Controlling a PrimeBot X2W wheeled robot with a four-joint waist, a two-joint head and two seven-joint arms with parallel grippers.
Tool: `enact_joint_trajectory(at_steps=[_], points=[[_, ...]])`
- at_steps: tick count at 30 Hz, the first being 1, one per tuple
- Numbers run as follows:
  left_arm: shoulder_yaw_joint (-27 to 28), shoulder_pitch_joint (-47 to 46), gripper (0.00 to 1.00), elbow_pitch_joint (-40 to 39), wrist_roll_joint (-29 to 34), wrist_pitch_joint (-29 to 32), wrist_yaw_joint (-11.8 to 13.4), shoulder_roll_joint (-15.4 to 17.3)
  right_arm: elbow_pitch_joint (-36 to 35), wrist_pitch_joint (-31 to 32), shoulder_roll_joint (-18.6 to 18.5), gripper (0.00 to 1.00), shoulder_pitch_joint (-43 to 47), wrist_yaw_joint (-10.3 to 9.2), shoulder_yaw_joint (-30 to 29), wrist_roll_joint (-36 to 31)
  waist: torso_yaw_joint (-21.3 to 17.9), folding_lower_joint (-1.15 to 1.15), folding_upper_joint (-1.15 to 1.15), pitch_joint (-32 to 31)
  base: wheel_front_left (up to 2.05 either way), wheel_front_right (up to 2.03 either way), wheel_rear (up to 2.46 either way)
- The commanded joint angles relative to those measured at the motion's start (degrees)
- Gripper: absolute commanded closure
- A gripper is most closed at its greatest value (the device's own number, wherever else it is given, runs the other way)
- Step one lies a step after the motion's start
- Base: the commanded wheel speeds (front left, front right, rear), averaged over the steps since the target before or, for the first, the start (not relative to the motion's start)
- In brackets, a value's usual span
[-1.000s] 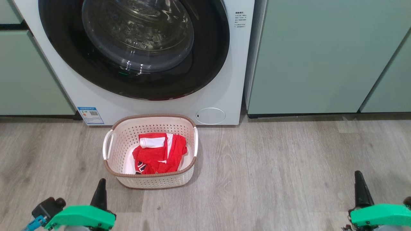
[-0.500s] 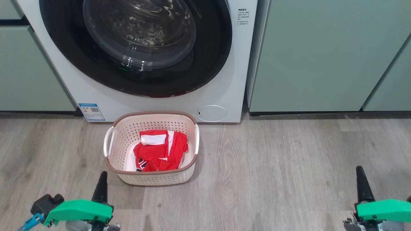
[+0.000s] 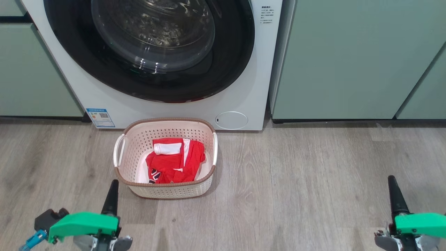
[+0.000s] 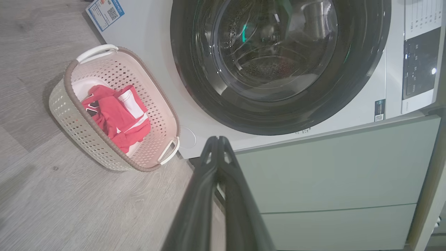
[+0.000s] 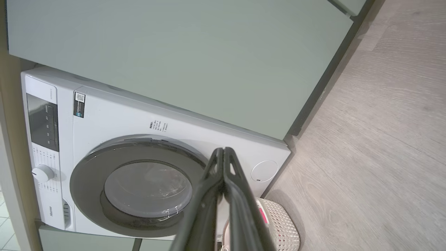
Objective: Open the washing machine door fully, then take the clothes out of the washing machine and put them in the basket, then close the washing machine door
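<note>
The right gripper [image 5: 223, 150] rises from the bottom edge, its two dark fingers pressed together to the tips; behind it the white washer [image 5: 115, 118] lies tilted across the frame, its door [image 5: 87, 181] closed flush, a black rim around a clear bulging window; a dark control panel [image 5: 41, 122] and a white knob [image 5: 42, 172] sit at the washer's left end, a small sticker [image 5: 79, 104] beside the panel; a round white hatch [image 5: 264, 170] shows just right of the fingers; a pale green cabinet [image 5: 174, 52] flanks the washer above; grey wood floor [image 5: 383, 139] runs down the right; the cream perforated basket [image 5: 284, 228] stands near the washer at the bottom edge, a sliver of red clothes [image 5: 262, 215] at its rim.
</note>
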Motion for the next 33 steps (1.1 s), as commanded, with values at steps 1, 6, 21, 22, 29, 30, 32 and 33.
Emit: enact_joint_trajectory(at_steps=[1,6,21,22,29,30,32,33], points=[[1.87,-3.46,1.00,-2.44,-1.76,0.56,-0.28,0.32,-2.22,0.72,-0.21,1.00,-2.72,-0.03,0.48,1.79,0.06,0.00,0.00,0.10,0.00,0.00,0.00],[2.05,-3.62,1.00,-3.26,-4.68,1.38,-0.30,0.14,-2.42,1.56,-0.14,1.00,-3.07,-0.03,0.23,4.65,0.23,0.00,0.00,0.36,0.00,0.00,0.00],[2.55,-4.07,1.00,-5.56,-12.92,3.71,-0.34,-0.37,-3.01,3.92,0.05,1.00,-4.06,-0.04,-0.48,12.72,0.68,0.00,0.00,1.11,0.00,0.00,0.00],[2.59,-4.10,1.00,-5.72,-13.51,3.88,-0.35,-0.41,-3.05,4.09,0.06,1.00,-4.14,-0.04,-0.53,13.30,0.71,0.00,0.00,1.17,0.00,0.00,0.00],[2.84,-4.32,1.00,-6.87,-17.62,5.05,-0.37,-0.66,-3.34,5.27,0.15,1.00,-4.63,-0.04,-0.88,17.33,0.94,0.00,0.00,1.54,0.00,0.00,0.00],[2.87,-4.36,1.00,-7.04,-18.21,5.21,-0.37,-0.70,-3.38,5.44,0.17,1.00,-4.70,-0.04,-0.93,17.91,0.97,0.00,0.00,1.60,0.00,0.00,0.00],[2.94,-4.42,1.00,-7.37,-19.39,5.55,-0.38,-0.77,-3.46,5.77,0.19,1.00,-4.84,-0.04,-1.03,19.06,1.04,0.00,0.00,1.70,0.00,0.00,0.00],[2.98,-4.45,1.00,-7.53,-19.98,5.71,-0.38,-0.80,-3.50,5.94,0.21,1.00,-4.91,-0.04,-1.08,19.64,1.07,0.00,0.00,1.76,0.00,0.00,0.00]])
